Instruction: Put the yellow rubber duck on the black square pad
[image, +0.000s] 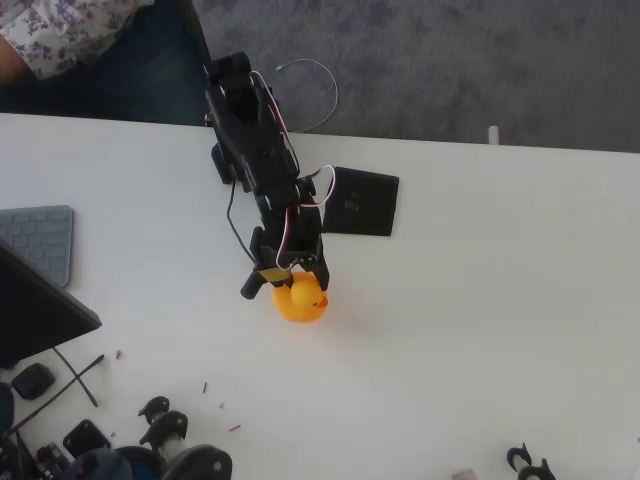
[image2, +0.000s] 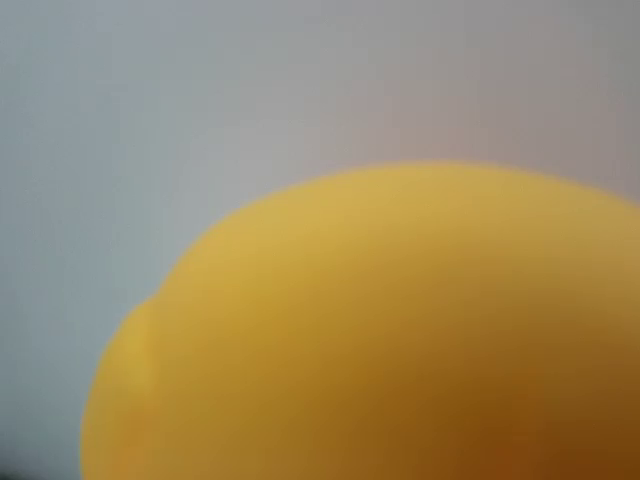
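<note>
Overhead, the arm reaches down the white table and its gripper sits right at the duck, fingers at the duck's far side and the head poking up between them. Whether the jaws have closed on it or merely straddle it, I cannot tell; the fingertips are lost against the black of the arm. The wrist view is no help there either: a blurred yellow swell of duck pressed close to the lens, pale table behind. The duck stands on the table, near of the pad, which lies just right of the arm's middle, partly tucked under it on its left edge. Now the risks. A round rubber body is slippery; a pinch high on the head could squirt it out and send it rolling right or nearer. If the grip is shallow, the lift may drop it short of the pad. The white wires looping beside the pad could also snag during the swing back.
</note>
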